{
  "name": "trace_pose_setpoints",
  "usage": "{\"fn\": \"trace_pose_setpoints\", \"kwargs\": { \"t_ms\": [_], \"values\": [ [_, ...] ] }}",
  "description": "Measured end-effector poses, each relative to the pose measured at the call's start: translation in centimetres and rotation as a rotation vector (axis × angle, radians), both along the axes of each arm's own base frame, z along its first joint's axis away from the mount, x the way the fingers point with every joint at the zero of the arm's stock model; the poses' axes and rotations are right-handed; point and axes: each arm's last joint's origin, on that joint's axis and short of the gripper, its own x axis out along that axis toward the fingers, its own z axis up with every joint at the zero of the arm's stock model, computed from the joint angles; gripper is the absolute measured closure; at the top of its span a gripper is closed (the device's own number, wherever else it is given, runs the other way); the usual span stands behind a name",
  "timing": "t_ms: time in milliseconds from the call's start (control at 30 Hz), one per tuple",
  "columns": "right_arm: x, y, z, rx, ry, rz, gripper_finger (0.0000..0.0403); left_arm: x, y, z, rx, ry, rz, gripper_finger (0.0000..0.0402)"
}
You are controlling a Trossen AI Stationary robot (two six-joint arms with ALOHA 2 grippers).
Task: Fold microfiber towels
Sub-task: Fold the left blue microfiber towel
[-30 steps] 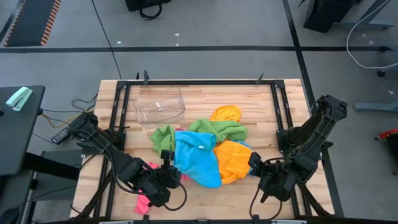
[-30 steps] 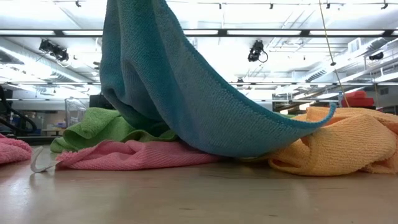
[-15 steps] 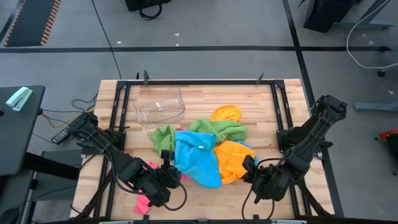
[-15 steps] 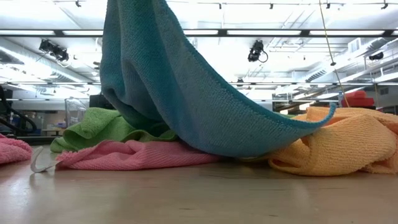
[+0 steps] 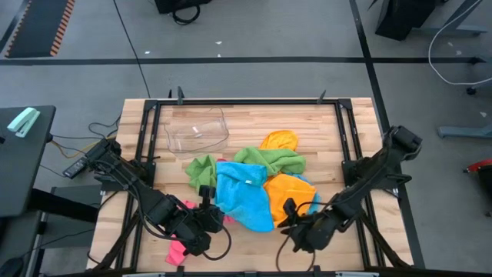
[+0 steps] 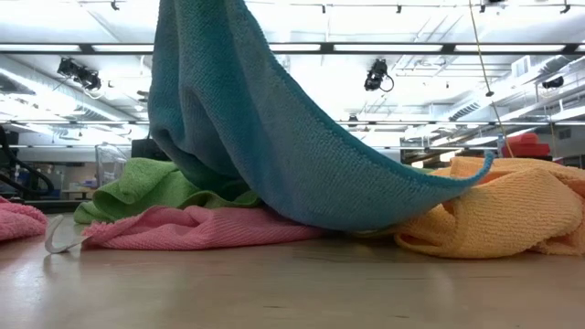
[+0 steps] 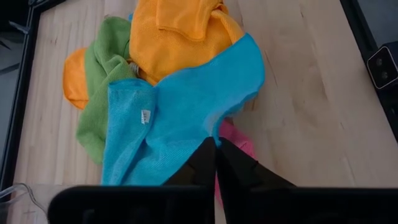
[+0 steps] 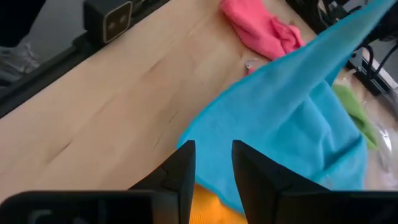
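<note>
Two tools: left tool point(image 7: 215, 144) clenched on blue towel point(image 5: 242, 194), right tool point(image 8: 212, 149) released.

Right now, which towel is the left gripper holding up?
The sky blue towel: the left gripper pinches its edge, lifting it; the others lie loose.

The towels lie heaped mid-table: a sky blue towel point(image 5: 242, 196) draped on top with one corner pulled up, two orange towels point(image 5: 286, 194) beside and behind it, a green towel point(image 5: 269, 160) crumpled behind. A pink towel point(image 5: 178, 252) lies bunched near the front edge.
</note>
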Motion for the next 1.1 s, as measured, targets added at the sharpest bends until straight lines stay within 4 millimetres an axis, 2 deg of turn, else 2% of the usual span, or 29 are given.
{"fn": "trace_pose_setpoints", "kwargs": {
  "t_ms": [133,233,367,500,633,733,933,1100],
  "values": [
    [1.4,0.4,-2.5,-0.027,0.021,-0.015,0.0288,0.0,0.0,0.0,-0.009,-0.002,0.011,0.0374],
    [1.9,0.5,-4.0,-0.063,0.052,-0.016,0.0288,0.0,0.0,0.0,-0.010,-0.001,0.013,0.0384],
    [2.5,1.2,-5.2,-0.103,0.064,0.012,0.0288,0.0,0.0,0.0,-0.010,0.000,0.014,0.0395],
    [2.9,1.4,-6.5,-0.149,0.085,0.037,0.0288,0.0,0.0,0.0,-0.010,0.000,0.015,0.0386],
    [3.1,1.5,-7.3,-0.169,0.093,0.046,0.0288,0.0,0.0,0.0,-0.011,-0.001,0.016,0.0373],
    [3.4,1.2,-7.8,-0.187,0.105,0.040,0.0288,0.0,0.0,0.0,-0.011,-0.001,0.016,0.0377],
    [3.8,0.7,-7.9,-0.191,0.103,0.009,0.0288,0.0,0.0,0.0,-0.011,-0.001,0.016,0.0395],
    [3.9,0.6,-7.9,-0.218,0.085,-0.015,0.0288,0.0,0.0,0.0,-0.011,-0.001,0.016,0.0378]
  ]
}}
